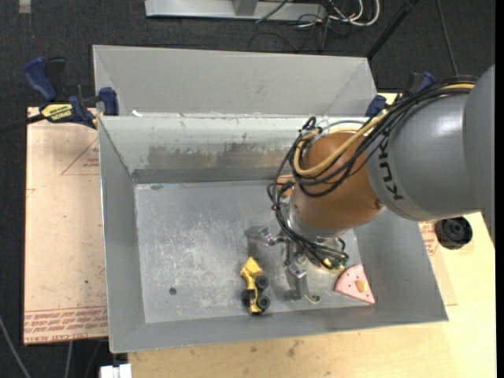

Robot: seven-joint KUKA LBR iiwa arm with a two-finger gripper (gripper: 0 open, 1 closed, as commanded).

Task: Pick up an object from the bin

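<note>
My gripper [297, 283] hangs low over the front of the bin floor, right of the middle, its fingers pointing down. A small yellow toy vehicle with black wheels [253, 285] lies just left of the fingers, a short gap away. A pink wedge-shaped piece with a yellow spot [355, 284] lies to the right of the gripper near the front right corner. Nothing shows between the fingers.
The orange cover and looped cables on the wrist hide the bin floor behind the gripper. The bin's left half is bare grey metal, with sloped walls all around.
</note>
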